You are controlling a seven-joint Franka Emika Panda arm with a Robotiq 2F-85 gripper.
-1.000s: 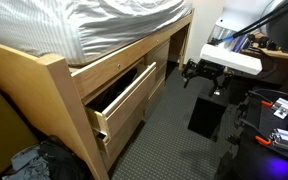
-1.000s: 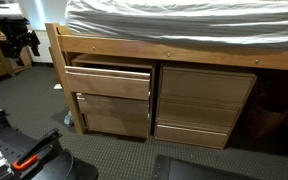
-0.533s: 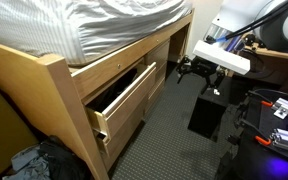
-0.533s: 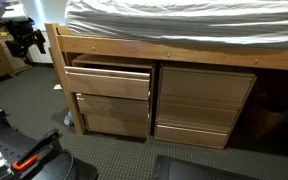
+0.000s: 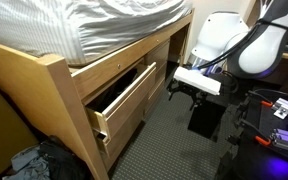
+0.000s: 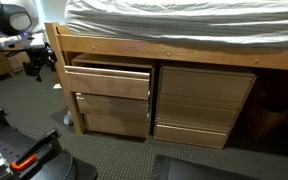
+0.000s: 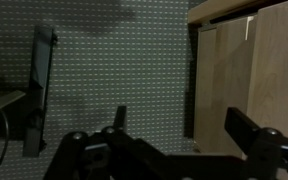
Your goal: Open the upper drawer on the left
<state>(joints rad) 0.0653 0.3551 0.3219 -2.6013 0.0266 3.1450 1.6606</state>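
**Upper Drawer: Position, Handling and Hold Point**

**Position.** The upper drawer sat in the left-hand bank under the bed frame, directly above the lower drawer. In both exterior views it stood partly pulled out, its front proud of the lower front and its dark interior open from above. That opening was there from the start, and the task had not yet begun.

**Pincer.** The pincer hung in the air beside the bed, well apart from the drawer and touching nothing. In the wrist view its fingers stood wide with carpet and part of a pale wood front between them. Pale wood fronts filled the right of that view, but it was not possible to tell which drawer they belonged to.

**Handling (judgement).**
- The drawer appeared to be rigid wood: stiff, not fragile, moderate in weight.
- The front was flat with no visible knob, and the finished face was probably smooth, so a pinch on the face alone would likely slip.
- It probably ran on guides, so an off-axis pull could make it bind.

**Hold point (judgement).**
- The exposed top edge of the front was the best hold, with one finger behind it inside the box and one on the outer face.
- Taking hold near the middle of its width and pulling straight out would limit skew.
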